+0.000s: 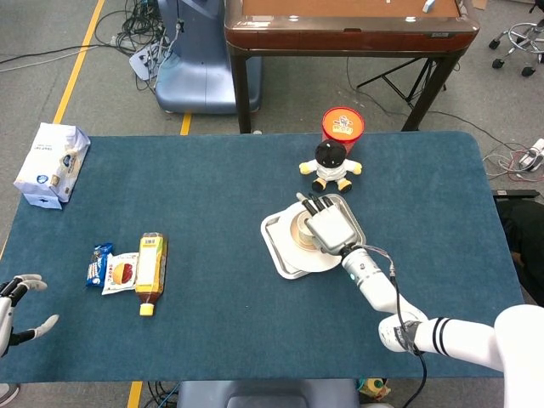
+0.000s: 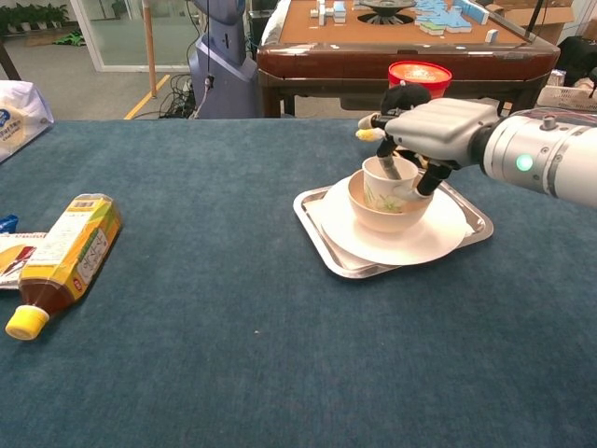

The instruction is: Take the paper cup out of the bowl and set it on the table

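A white paper cup (image 2: 384,183) with a green print stands upright in a cream bowl (image 2: 389,212). The bowl sits on a white plate (image 2: 438,238) in a metal tray (image 2: 317,224). My right hand (image 2: 434,124) hangs over the cup from the right. One finger dips inside the rim and the thumb presses the cup's outer right side, so it pinches the wall. From the head view the right hand (image 1: 328,226) covers most of the cup (image 1: 301,226). My left hand (image 1: 12,310) lies at the table's near left edge with fingers apart, holding nothing.
A small doll (image 1: 332,166) and a red tub (image 1: 342,125) stand just behind the tray. A tea bottle (image 1: 151,272) and snack packets (image 1: 112,270) lie at the left. A tissue pack (image 1: 51,161) sits at the far left corner.
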